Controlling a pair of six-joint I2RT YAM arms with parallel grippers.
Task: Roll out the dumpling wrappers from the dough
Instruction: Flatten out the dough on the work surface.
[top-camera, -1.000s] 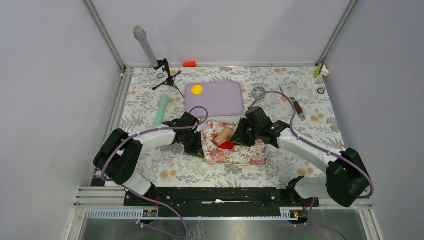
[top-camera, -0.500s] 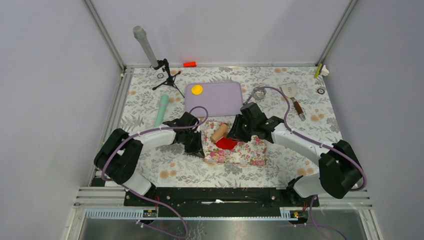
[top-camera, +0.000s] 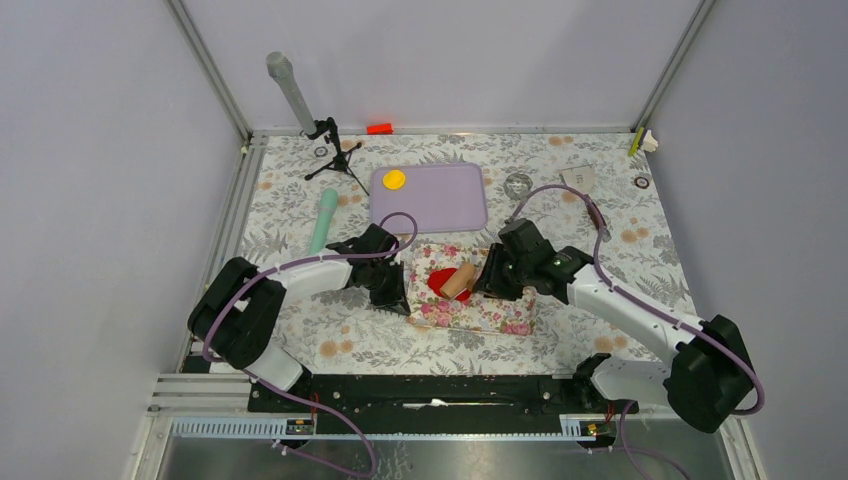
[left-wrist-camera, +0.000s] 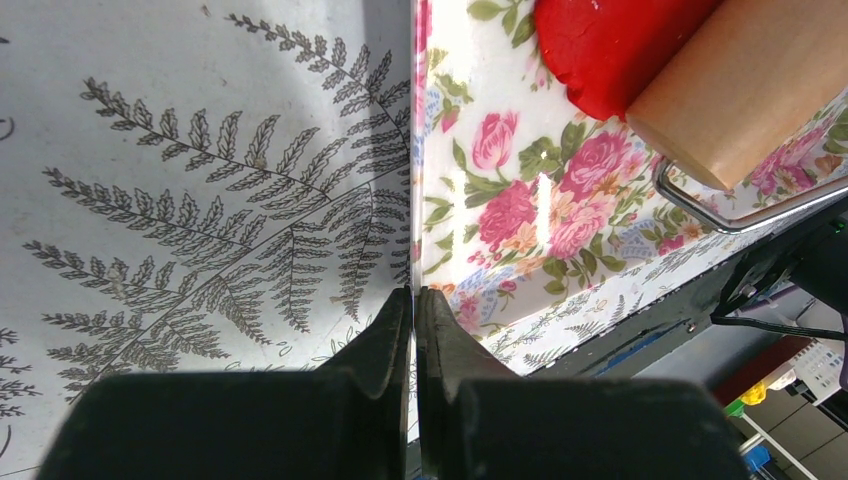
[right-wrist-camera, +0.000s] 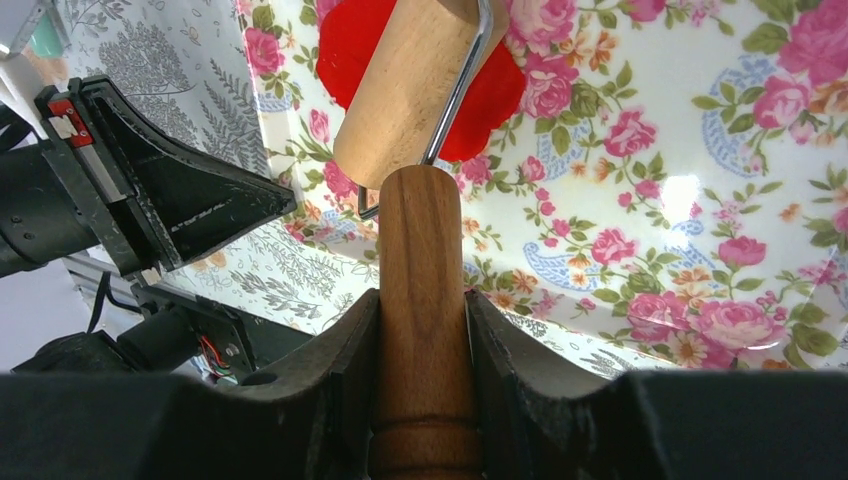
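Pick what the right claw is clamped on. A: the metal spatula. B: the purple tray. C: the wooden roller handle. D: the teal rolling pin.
C: the right claw is closed around the wooden roller handle, with the roller drum lying on the red dough.

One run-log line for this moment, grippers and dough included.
left gripper: shut at floral mat edge | right gripper: shut on roller | roller: on red dough

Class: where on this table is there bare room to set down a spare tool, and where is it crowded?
Free: the near strip of table between flowered mat and arm bases; the purple tray right of the yellow disc. Crowded: the mat, with left gripper, right gripper, roller and red dough.
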